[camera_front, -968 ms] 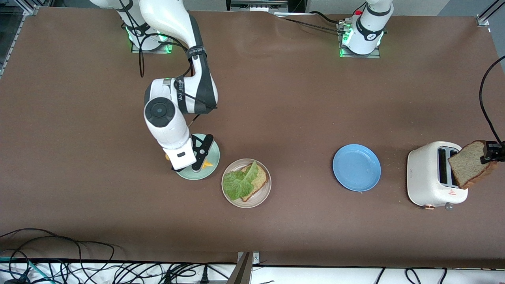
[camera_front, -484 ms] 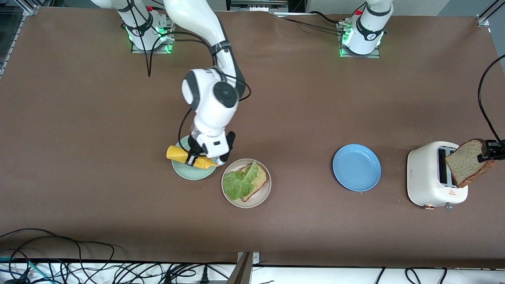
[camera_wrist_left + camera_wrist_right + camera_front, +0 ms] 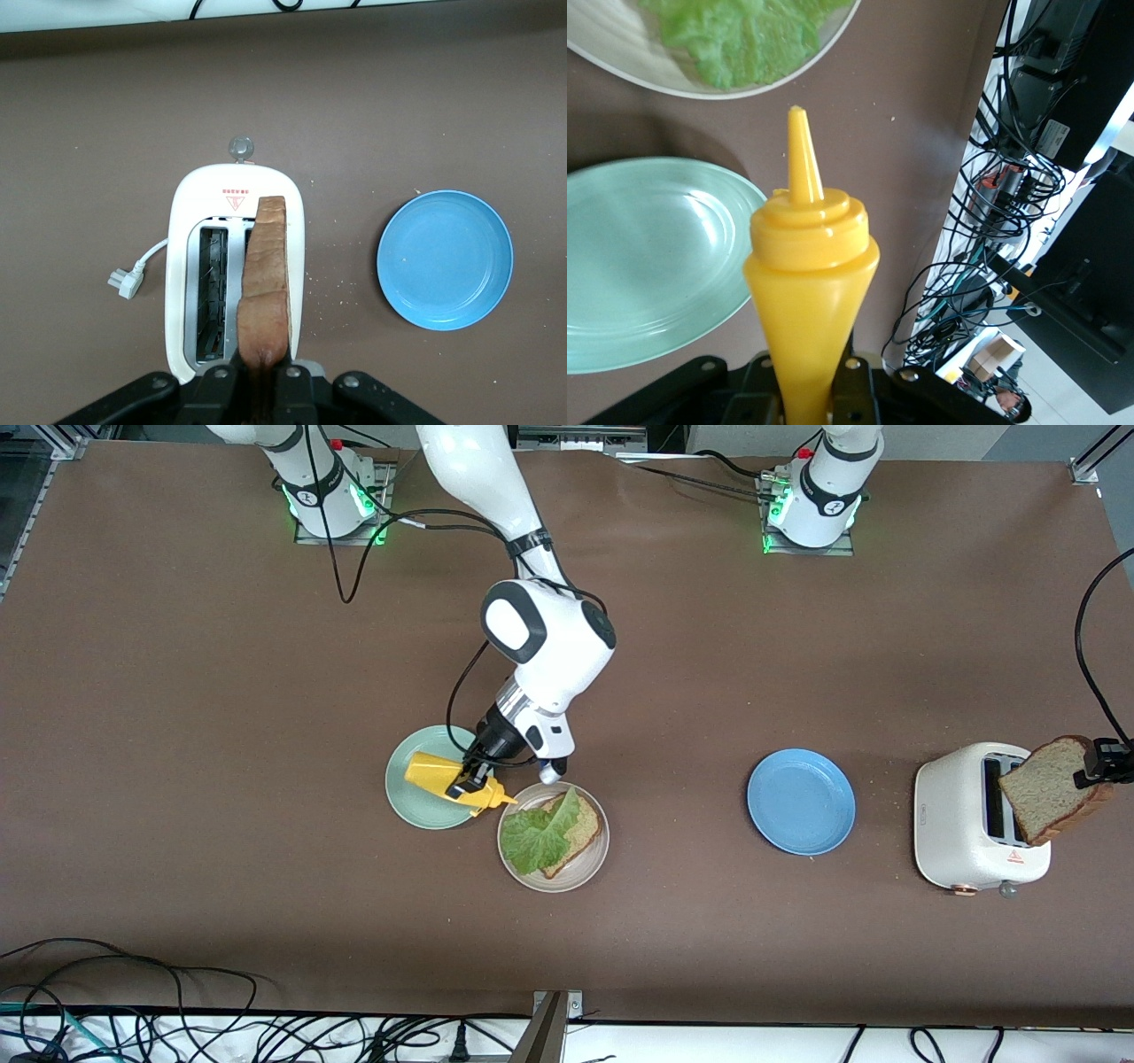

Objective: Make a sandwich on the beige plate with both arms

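Right gripper point(image 3: 467, 781) grips mustard bottle point(image 3: 447, 781) over mint plate point(image 3: 416, 797) rim; left gripper point(image 3: 1099, 766) grips bread slice point(image 3: 1045, 793) above toaster point(image 3: 961, 824)

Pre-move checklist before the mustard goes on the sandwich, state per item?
1. Right gripper shut on yellow plastic squeeze bottle: ok.
2. Bottle nozzle over the green lettuce leaf: not ok, it is over the round beige plate's edge, short of the leaf.
3. Lettuce lying on the tan bread slice on the beige plate: ok.
4. Left gripper shut on second brown-crusted bread slice, above the white toaster: ok.
5. Bottle contents: cannot tell.
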